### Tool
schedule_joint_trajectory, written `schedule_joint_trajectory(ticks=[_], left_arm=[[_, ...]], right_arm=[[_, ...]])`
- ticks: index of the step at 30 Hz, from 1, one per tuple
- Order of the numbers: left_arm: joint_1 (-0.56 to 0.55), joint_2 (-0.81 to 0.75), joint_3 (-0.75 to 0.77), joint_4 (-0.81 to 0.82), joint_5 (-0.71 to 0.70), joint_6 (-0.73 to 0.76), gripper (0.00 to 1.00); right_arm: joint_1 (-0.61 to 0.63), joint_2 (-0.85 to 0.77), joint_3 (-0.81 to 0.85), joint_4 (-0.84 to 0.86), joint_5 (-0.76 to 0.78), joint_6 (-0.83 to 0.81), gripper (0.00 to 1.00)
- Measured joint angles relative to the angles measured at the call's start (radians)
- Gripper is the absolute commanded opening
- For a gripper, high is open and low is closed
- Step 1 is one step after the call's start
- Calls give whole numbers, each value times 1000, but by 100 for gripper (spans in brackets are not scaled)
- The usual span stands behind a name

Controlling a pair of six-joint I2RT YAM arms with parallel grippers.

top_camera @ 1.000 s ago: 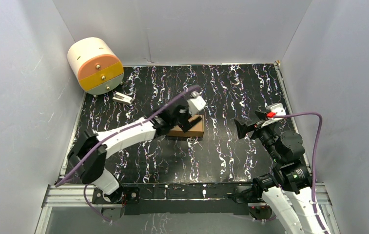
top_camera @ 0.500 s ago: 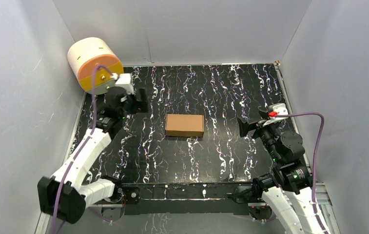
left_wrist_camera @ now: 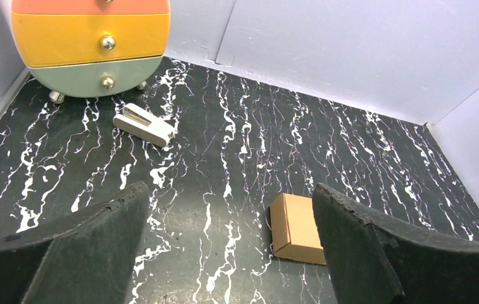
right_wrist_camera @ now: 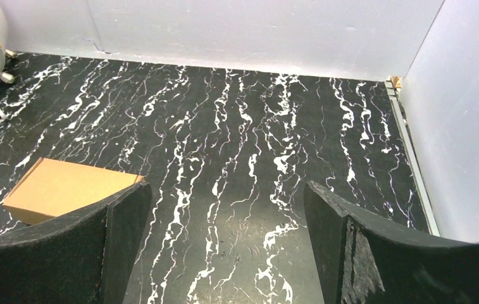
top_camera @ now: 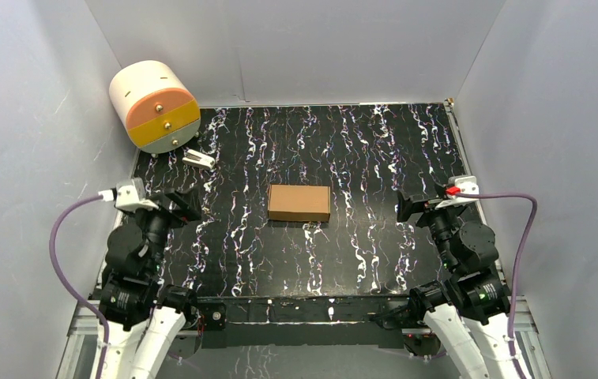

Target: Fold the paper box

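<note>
The paper box (top_camera: 299, 203) is a closed, plain brown rectangular box lying flat in the middle of the black marbled table, with nothing touching it. My left gripper (top_camera: 183, 204) hovers open well to the box's left, near the table's left edge. In the left wrist view the paper box (left_wrist_camera: 293, 228) lies ahead by the right finger (left_wrist_camera: 376, 253), and the left gripper (left_wrist_camera: 230, 193) holds nothing. My right gripper (top_camera: 404, 207) stands open to the box's right, apart from it. The right wrist view shows the paper box (right_wrist_camera: 66, 187) behind the left finger, and the right gripper (right_wrist_camera: 225, 188) is empty.
A cream, orange and yellow cylindrical drawer unit (top_camera: 156, 105) stands in the far left corner. A small white stapler-like object (top_camera: 198, 159) lies just in front of it. Grey walls (top_camera: 295, 47) close in the table at the back and both sides.
My left arm has left the box, swung out past the drawer unit and drawn back to the near left, jaws open. The right gripper has pulled back slightly. The box has not moved.
</note>
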Motion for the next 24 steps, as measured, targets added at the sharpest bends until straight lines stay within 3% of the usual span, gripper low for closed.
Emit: schedule_joint_trajectory(ticks=[7, 12, 24], left_arm=[[1, -186, -141, -13, 4, 1, 96], [1, -248, -149, -5, 8, -6, 96], [4, -283, -148, -6, -21, -5, 96]], right_arm=[[0, -18, -29, 0, 30, 5, 99], [0, -24, -37, 0, 42, 11, 99], [0, -25, -39, 16, 51, 25, 99]])
